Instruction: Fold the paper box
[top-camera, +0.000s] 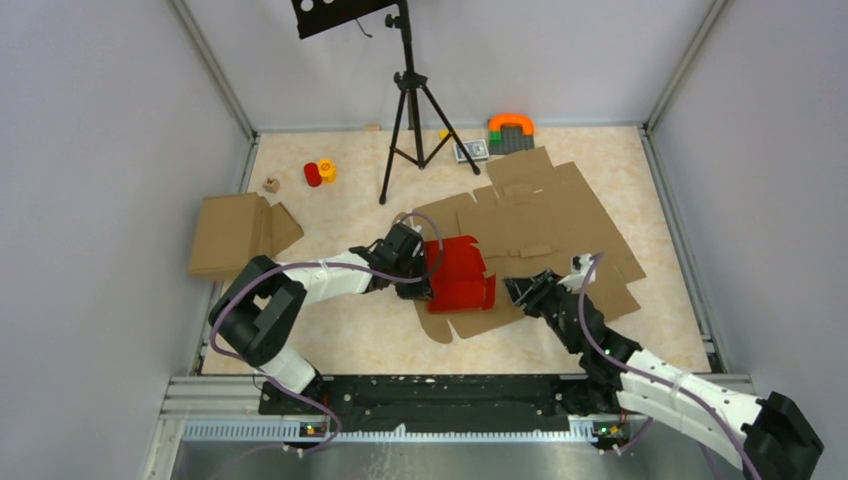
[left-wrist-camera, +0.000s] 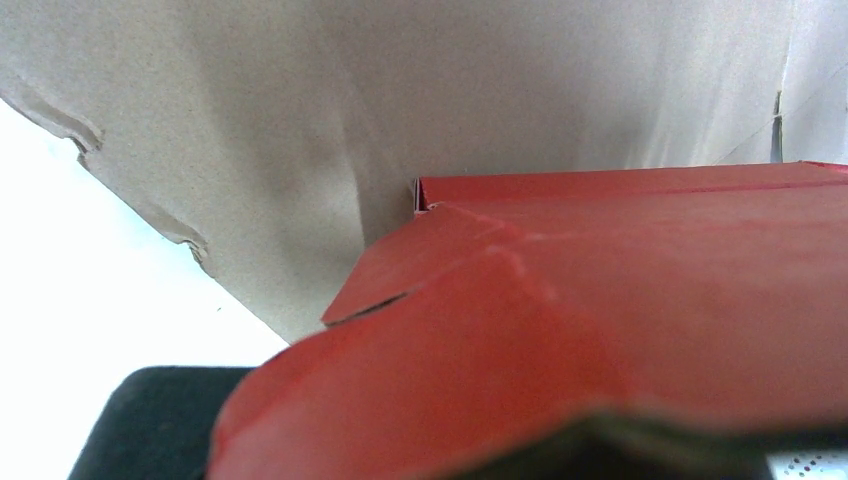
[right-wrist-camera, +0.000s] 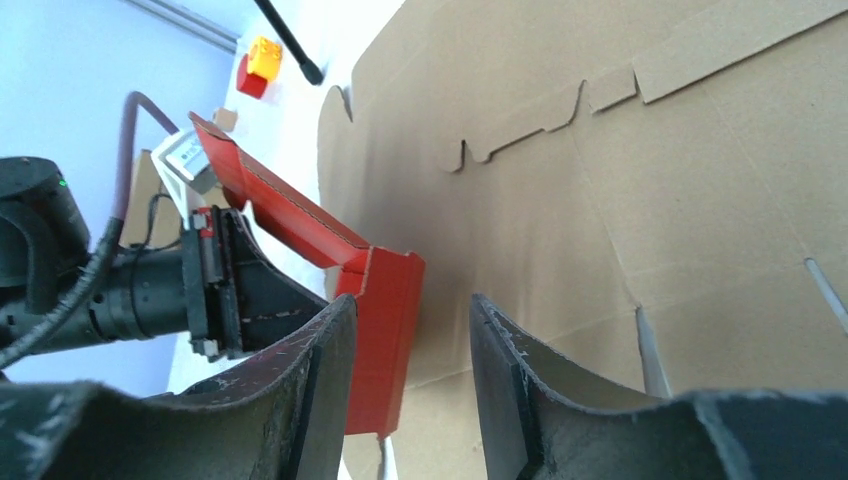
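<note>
ok so the paper box is sitting about mid-table on the near-left part of the big flat brown cardboard cut-out. It's only half formed, with at least one red wall standing up. From overhead it's close to square, maybe a bit longer running away from the arm bases.

The thing that matters: it's sandwiched between the two arms. The left gripper is right on its left edge, and in the left wrist view a red flap runs between the two dark fingers, so it looks pinched on that flap. The right gripper is just off the box's right side, not touching, jaws spread and holding nothing. Its own camera shows the upright red corner dead ahead, a touch left of the gap.

Both arms are stretched out low and angled in toward the middle. My guess is the right one has the short hop in.
</note>
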